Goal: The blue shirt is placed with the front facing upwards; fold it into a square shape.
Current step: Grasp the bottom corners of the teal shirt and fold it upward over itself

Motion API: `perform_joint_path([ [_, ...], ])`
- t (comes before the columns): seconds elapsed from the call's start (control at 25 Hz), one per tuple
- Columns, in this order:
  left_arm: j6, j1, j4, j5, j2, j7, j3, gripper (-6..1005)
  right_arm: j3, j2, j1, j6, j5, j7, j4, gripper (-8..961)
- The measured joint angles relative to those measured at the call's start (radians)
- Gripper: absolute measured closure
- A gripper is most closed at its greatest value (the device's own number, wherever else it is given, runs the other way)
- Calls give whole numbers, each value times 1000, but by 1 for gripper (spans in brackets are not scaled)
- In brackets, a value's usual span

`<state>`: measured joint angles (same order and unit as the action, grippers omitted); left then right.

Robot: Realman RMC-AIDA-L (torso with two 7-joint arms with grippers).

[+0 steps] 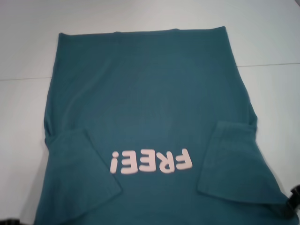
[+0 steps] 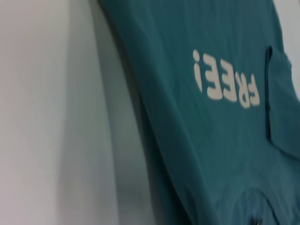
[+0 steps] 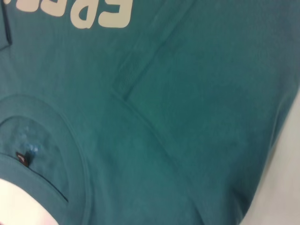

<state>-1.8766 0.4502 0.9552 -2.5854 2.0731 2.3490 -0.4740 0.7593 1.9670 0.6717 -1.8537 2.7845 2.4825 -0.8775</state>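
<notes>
Table: we see a pale work surface (image 1: 28, 56) running under and around everything, with a faint seam line crossing it from 9 to 3 o'clock in the head view.
Blue shirt: the blue shirt (image 1: 150, 103) lies front up in the middle of the table, collar toward us at 6 o'clock and hem away at 12 o'clock, so the print reads upside down.
Done so far: we judge the first fold made, since both sleeves are turned inward onto the body, the left sleeve (image 1: 82, 161) at 8 o'clock and the right sleeve (image 1: 229, 161) at 4 o'clock, giving the cloth roughly straight long sides.
Left to do: we judge the lengthwise folds are not yet done; the hem (image 1: 140, 33) lies flat and far from the collar, so the shape is a long panel, not a square.
Lettering: the pink "FREE!" lettering (image 1: 151, 161) sits uncovered between the two sleeves.
Collar: the ribbed collar (image 3: 70, 136) and its small dark neck label (image 3: 22, 158) show in both wrist views.
Right gripper: a dark bit at 4 o'clock on the head view's edge is likely the right gripper (image 1: 295, 194); we cannot tell how its fingers stand.
Left gripper: a dark sliver at 7 o'clock on the head view's bottom edge may belong to it; we cannot tell more.
Hidden: the collar end of the shirt is cut off by the head view's lower edge, and neither wrist view shows its own fingers.
</notes>
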Motion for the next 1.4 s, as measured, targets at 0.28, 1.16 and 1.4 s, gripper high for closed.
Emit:
perform_joint_path([
  [0.28, -69, -30, 25, -78, 20, -5, -42, 982, 2, 2, -44, -50, 26, -25, -15, 907],
  [1.16, 262, 359, -203, 48, -141, 185, -51, 982, -207, -105, 55, 287, -294, 64, -9, 883],
  [1.4, 477, 427, -246, 43, -141, 231, -138, 983, -197, -85, 103, 441, -299, 74, 26, 876],
])
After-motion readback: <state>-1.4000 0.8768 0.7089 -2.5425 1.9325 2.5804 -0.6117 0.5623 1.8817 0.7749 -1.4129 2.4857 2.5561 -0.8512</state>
